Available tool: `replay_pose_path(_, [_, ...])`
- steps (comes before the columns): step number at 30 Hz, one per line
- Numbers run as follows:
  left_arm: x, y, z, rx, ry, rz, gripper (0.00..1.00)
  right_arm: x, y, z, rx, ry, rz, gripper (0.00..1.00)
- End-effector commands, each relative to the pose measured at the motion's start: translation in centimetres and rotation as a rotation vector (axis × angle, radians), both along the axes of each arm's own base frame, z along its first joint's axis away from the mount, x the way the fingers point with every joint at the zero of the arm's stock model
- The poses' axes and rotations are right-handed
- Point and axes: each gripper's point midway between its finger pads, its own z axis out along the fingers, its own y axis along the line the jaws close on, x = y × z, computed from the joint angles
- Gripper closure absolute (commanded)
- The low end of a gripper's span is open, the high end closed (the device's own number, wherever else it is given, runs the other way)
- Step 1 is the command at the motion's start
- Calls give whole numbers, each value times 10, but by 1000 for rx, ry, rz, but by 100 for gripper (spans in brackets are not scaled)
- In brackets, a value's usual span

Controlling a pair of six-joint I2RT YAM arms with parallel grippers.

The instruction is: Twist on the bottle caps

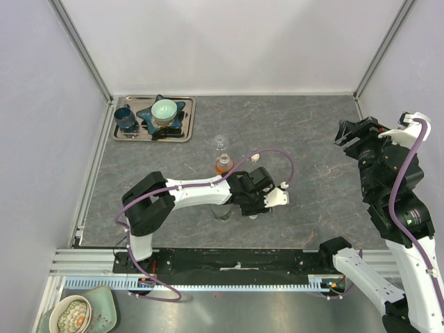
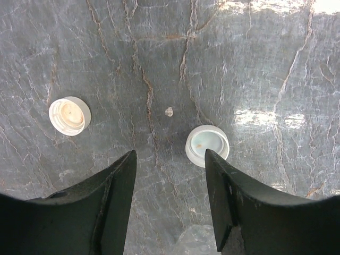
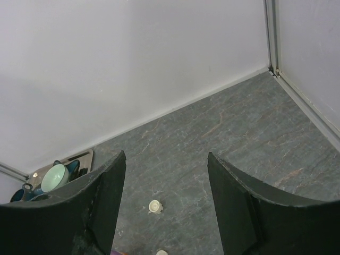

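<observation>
Reaching over the middle of the tabletop (image 1: 319,139), the left gripper (image 2: 170,154) points downward, jaws apart with nothing between them. A white cap (image 2: 207,145) lies open side up at the tip of one finger; whether they touch cannot be told. A cream cap (image 2: 69,116) lies well apart from it, also open side up. In the top view, the orange bottle (image 1: 223,165) stands just behind the left arm, with the small clear bottle (image 1: 220,143) beyond it. The greenish bottle (image 1: 223,215) is partly hidden beneath the arm. The right gripper (image 3: 166,155) is raised near the right wall, jaws apart and empty. At the far left, a tray (image 1: 187,119) carries a pale green bowl (image 1: 164,109) and a dark blue cup (image 1: 125,118).
</observation>
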Motion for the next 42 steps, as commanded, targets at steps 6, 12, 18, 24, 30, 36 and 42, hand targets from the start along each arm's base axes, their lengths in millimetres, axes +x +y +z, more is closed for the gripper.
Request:
replay_pose_path(6, [-2,-11,1,-43,-4,-49,39,3,6,-4,0,6,27,29])
replay_pose_path(12, [-2,-12,-7,-36,-1,-49,41,4,6,-6,-1,10,29,30])
replay_pose_path(18, [5,-14,-16,-11,-32,-49,50,2,7,-5,3,4,33,29])
replay_pose_path(24, [13,-17,-20,30,-81,-66,58,2,8,-4,6,0,42,30])
replay_pose_path(30, [13,-23,-16,38,-94,-82,87,1,10,-4,10,0,51,30])
replay_pose_path(36, [11,-30,-4,22,-93,-83,98,-1,8,0,9,-12,49,30])
replay_pose_path(42, [14,-45,30,-36,-89,-67,98,-5,5,17,4,-44,41,31])
